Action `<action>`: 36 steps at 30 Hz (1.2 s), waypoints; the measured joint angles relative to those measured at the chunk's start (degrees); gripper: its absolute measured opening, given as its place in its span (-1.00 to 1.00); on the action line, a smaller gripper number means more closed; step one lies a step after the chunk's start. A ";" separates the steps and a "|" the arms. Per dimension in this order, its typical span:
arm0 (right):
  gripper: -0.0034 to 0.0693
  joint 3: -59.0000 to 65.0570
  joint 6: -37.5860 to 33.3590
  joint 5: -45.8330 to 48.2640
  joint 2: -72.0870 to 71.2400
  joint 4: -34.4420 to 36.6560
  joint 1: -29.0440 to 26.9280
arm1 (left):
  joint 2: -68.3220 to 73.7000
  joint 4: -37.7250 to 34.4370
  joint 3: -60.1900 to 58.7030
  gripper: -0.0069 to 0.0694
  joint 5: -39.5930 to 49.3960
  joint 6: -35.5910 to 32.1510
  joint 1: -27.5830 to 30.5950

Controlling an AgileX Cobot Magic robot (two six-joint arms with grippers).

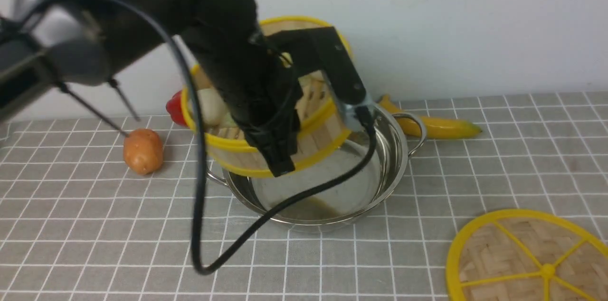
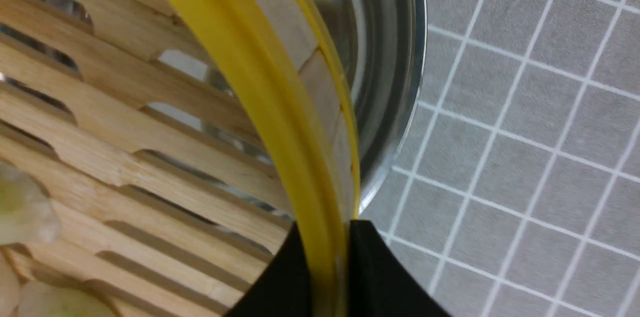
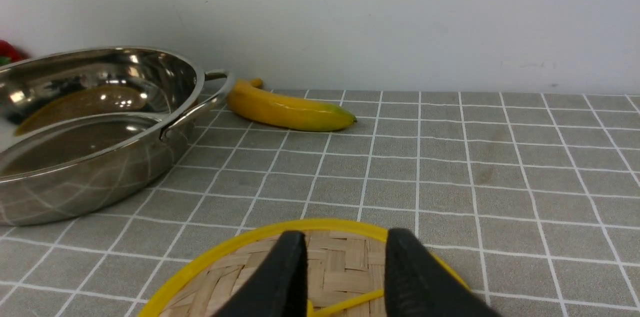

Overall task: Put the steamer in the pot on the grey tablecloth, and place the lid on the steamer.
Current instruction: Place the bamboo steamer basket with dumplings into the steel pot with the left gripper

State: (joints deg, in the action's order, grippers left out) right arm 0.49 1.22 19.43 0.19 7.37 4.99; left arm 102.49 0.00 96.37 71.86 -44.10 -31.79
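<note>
Front view: steamer [image 1: 315, 141] perhaps half-behind arm [image 1: 228, 44]

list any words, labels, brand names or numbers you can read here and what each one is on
None: no words, labels, brands or numbers can be read in any view.
The pot, steamer, lid and banana carry no print; the tablecloth shows only white grid lines.
</note>
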 joint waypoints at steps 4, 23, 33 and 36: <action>-0.24 0.00 0.00 0.00 0.00 0.00 0.00 | 4.85 0.00 1.53 -0.68 -0.05 -4.01 -0.22; -0.24 0.00 0.00 0.00 0.00 0.00 0.00 | 13.57 -0.48 1.59 -0.68 -3.04 -8.99 -0.27; -0.24 0.00 0.00 0.00 0.00 0.00 0.00 | 16.15 -1.44 1.69 -0.68 -4.91 -9.25 -0.27; -0.24 0.00 0.00 0.00 0.00 0.00 0.00 | 17.28 -1.56 1.69 -0.68 -4.91 -9.31 -0.27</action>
State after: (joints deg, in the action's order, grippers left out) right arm 0.49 1.22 19.43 0.19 7.37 4.99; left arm 119.77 -1.56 98.06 66.94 -53.41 -32.06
